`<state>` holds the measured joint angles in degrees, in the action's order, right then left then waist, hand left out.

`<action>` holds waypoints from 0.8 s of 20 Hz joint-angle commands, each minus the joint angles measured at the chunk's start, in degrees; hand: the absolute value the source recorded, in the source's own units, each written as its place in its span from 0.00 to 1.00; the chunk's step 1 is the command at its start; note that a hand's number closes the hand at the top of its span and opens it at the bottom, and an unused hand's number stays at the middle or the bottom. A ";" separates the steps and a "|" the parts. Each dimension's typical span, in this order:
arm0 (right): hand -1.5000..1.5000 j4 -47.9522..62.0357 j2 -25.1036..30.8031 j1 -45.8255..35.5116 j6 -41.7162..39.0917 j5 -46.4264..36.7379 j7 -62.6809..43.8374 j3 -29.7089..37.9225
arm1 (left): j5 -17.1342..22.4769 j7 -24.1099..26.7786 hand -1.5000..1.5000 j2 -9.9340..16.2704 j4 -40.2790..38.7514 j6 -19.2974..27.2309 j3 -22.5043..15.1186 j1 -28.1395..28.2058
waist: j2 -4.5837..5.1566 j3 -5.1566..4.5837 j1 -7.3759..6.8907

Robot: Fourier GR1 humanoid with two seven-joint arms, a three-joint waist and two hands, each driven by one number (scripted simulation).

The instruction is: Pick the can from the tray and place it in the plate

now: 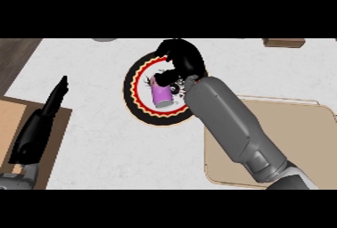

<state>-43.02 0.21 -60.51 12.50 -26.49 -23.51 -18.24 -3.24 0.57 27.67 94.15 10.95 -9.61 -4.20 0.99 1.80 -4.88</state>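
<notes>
No readable text, label, brand, number or sign shows on anything in view.

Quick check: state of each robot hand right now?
Left robot hand: open, resting, holding nothing.
Right robot hand: curled over the purple can on the plate.

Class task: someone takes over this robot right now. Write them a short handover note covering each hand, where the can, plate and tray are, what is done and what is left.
Right hand: over the plate, fingers curled beside the can's top end; whether they grip it cannot be told.
Left hand: open, resting at the left edge.
Can: lying on its side in the plate.
Tray: at the right, under the right forearm, no can on it.
Done: can off the tray and into the plate.
Left: make sure the can is released, then pull the right hand back.
</notes>
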 commanded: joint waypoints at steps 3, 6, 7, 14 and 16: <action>0.00 4.86 -0.20 -2.93 6.85 5.23 2.11 -0.93 | 1.20 1.99 0.50 -2.15 -7.13 -0.23 0.61 2.86 | 0.74 -1.93 -1.18; 0.00 4.18 -0.21 -3.02 13.25 8.71 5.70 2.75 | 1.72 0.15 0.50 -0.95 -3.52 -1.09 1.05 3.83 | 0.30 -1.81 -1.06; 0.00 2.43 -0.21 -1.03 14.66 10.07 8.65 3.59 | 1.64 1.11 0.50 -1.54 -6.71 -0.51 1.79 3.49 | 0.38 -1.84 0.29; 0.00 5.07 0.27 -0.67 21.91 13.78 13.26 13.23 | 2.07 2.78 0.50 -1.13 -6.44 -0.28 3.97 6.56 | -0.07 -1.85 2.30; 0.00 2.23 0.80 2.45 20.50 17.46 18.46 16.04 | 1.58 2.31 0.50 -1.39 -6.60 -0.18 3.69 6.73 | -0.17 -1.78 3.09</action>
<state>-39.29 0.33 -60.71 32.29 -13.34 -10.52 -6.90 -3.24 0.17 27.27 93.43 10.67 -7.62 -2.95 0.45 1.80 -2.63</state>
